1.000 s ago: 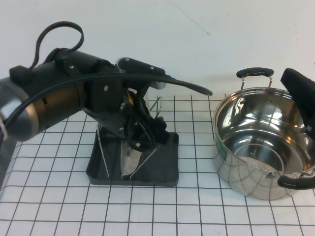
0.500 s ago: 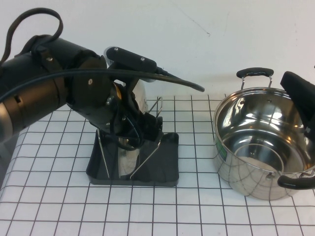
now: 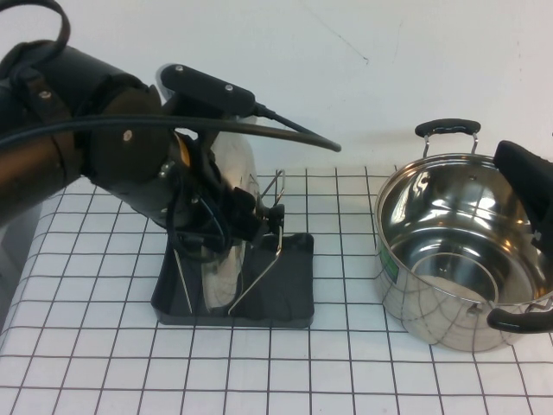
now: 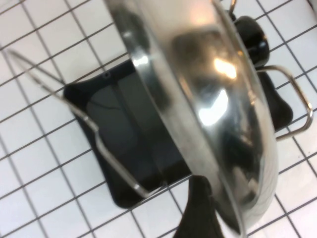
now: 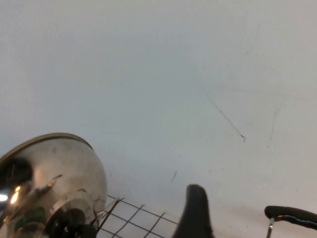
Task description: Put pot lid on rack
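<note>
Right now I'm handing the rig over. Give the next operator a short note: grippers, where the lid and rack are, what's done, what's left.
Left gripper: over the rack, jaws open, close to the pot lid; whether it touches the lid cannot be told.
Right gripper: parked beside the pot, open, empty.
Pot lid: standing on edge in the rack, between the wire loops, knob towards the pot.
Done: lid is off the pot and in the rack.
Left: pull the left arm clear, confirm the lid stands alone.

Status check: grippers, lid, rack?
Left gripper open, above rack. Pot lid on edge between rack wires. Right gripper open, parked beside pot. No obstruction seen.
</note>
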`<act>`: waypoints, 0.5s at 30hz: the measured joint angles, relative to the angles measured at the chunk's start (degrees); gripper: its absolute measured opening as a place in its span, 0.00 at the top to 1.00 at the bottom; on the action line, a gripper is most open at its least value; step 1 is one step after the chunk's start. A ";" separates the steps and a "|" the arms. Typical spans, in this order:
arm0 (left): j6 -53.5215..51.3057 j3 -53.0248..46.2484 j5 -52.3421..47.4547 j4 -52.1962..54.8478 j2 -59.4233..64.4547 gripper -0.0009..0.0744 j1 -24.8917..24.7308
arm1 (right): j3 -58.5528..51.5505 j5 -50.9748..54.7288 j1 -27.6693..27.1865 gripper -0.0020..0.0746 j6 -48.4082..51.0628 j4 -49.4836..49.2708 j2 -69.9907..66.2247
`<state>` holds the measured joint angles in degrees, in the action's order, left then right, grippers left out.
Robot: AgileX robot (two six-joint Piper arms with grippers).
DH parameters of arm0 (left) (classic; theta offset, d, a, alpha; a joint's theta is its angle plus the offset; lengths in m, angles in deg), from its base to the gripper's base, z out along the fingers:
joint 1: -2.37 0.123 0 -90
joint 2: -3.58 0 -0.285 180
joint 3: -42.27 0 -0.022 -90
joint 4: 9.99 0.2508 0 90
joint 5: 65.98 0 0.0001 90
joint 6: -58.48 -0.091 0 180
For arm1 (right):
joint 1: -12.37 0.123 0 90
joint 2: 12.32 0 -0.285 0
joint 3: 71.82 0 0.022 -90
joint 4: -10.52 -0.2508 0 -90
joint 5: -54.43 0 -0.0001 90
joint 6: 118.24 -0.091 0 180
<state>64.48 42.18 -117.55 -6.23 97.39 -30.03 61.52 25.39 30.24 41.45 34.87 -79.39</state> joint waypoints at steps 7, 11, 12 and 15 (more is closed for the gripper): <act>1.88 0.00 -1.63 2.61 -2.67 0.36 0.00 | 0.00 0.00 0.00 0.28 0.00 0.00 0.00; 2.32 0.00 -2.45 2.97 -5.86 0.37 0.00 | 0.00 0.23 0.00 0.28 0.00 0.00 0.00; 2.58 0.00 -2.96 3.10 -7.07 0.39 0.00 | 0.00 0.23 0.00 0.28 -0.13 0.00 0.00; 3.03 0.00 -4.68 4.45 -11.06 0.56 0.00 | 0.00 0.42 0.00 0.29 -2.90 0.28 0.71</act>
<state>67.50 42.18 -122.23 -1.77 86.32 -30.03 61.52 25.81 30.24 38.55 35.16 -78.68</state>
